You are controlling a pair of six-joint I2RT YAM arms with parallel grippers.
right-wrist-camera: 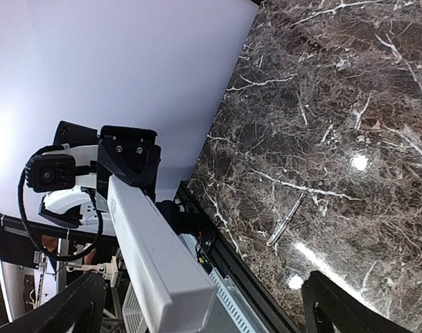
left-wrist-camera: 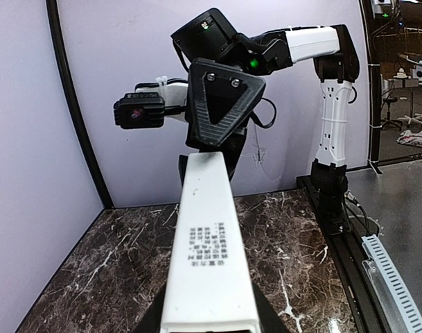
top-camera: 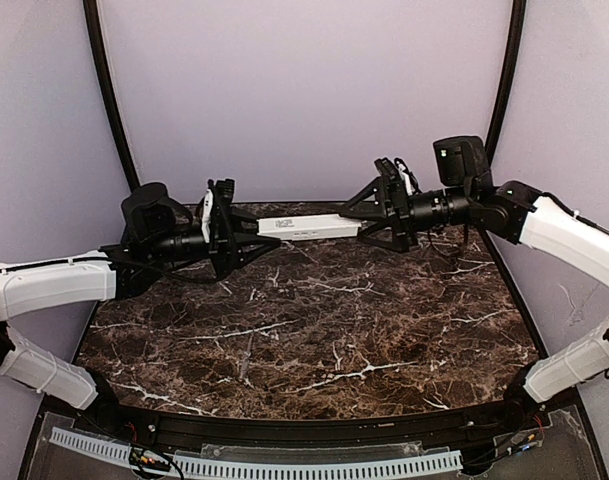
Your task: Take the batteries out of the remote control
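Observation:
The remote control (top-camera: 309, 227) is a long white bar held level above the back of the table, between my two grippers. My left gripper (top-camera: 256, 232) is shut on its left end. In the left wrist view the dark fingers press both sides of the remote (left-wrist-camera: 207, 243), whose face with small printed text is turned to the camera. My right gripper (top-camera: 356, 222) is at the remote's right end. In the right wrist view its fingers (right-wrist-camera: 328, 305) stand wide apart with the remote's end (right-wrist-camera: 176, 291) between them, untouched. No batteries show.
The dark marble table (top-camera: 314, 320) lies below the remote. A black rail and white slotted duct (top-camera: 284, 465) run along its near edge. Purple walls stand close behind and at both sides.

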